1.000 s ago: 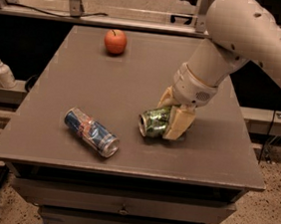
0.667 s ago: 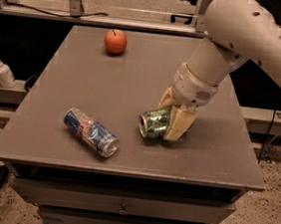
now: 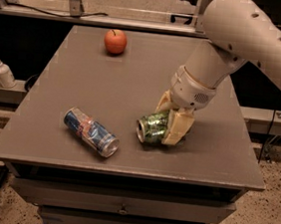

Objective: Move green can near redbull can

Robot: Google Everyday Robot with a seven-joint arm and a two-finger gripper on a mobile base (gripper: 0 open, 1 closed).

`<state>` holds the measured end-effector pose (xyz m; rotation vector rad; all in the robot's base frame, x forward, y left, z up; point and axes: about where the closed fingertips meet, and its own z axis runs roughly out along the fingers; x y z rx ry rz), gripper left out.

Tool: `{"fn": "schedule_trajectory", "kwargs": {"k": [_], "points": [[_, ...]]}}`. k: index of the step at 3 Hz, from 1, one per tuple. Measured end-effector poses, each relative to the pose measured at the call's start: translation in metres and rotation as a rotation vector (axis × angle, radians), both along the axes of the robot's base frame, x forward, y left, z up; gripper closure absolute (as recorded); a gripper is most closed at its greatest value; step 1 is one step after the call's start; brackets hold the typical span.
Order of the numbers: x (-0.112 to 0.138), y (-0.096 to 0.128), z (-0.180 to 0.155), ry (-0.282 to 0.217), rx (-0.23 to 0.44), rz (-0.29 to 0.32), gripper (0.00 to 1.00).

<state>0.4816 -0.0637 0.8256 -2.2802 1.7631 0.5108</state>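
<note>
The green can [image 3: 151,127] lies on its side on the grey table [image 3: 133,83], right of centre near the front, its silver end facing left. My gripper [image 3: 171,118] comes down from the upper right, and its cream fingers [image 3: 177,128] are closed around the can's right half. The redbull can [image 3: 90,132] lies on its side to the left of the green can, about a can's length away, blue and silver with a red mark, its silver top pointing to the front right.
A red apple [image 3: 115,41] sits at the back of the table, left of centre. A white pump bottle [image 3: 3,71] stands on a ledge off the table's left edge. Drawers [image 3: 120,209] run under the front edge.
The green can and my gripper have shifted slightly left toward the redbull can. The redbull can and the apple have not moved.
</note>
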Motion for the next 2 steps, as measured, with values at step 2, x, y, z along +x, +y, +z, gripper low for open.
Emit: {"fn": "schedule_trajectory", "kwargs": {"k": [2], "points": [[-0.017,0.015,0.009,0.021,0.069,0.022,1.0]]}}
